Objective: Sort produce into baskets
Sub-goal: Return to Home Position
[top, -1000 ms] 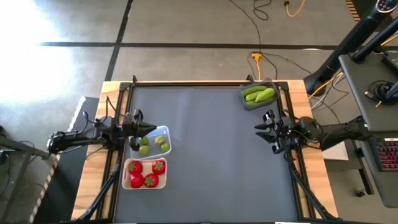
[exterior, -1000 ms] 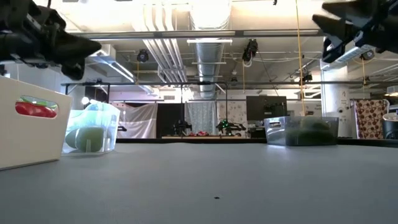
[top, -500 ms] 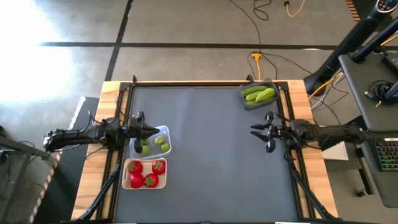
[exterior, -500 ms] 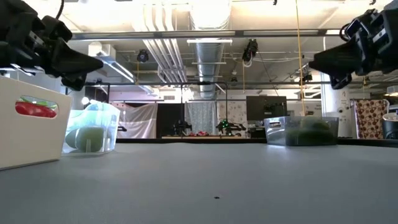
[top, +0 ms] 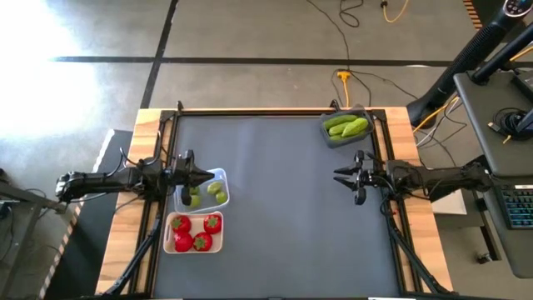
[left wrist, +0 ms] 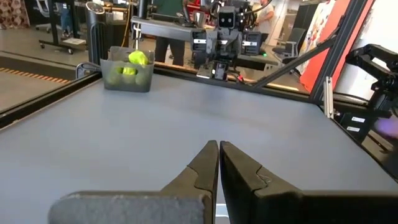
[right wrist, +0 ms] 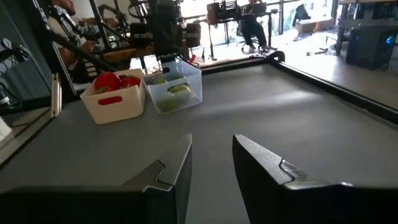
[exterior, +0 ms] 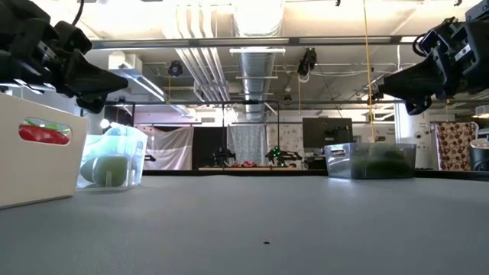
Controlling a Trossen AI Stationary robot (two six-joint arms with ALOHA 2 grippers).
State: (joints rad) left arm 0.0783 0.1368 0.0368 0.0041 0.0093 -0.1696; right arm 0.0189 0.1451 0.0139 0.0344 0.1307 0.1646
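We see left jaws together above the clear basket (top: 222, 175) of limes (top: 216, 191); right jaws apart, empty, clear of cucumbers (top: 346, 126).

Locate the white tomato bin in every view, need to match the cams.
High view: white bin sits in the picture's lower left.
Low view: at the far left edge, nearest the camera.
Left wrist view: not in it.
Right wrist view: far across the table, beyond the fingers.
Shared landmark: the clear basket directly beside it in those three views.
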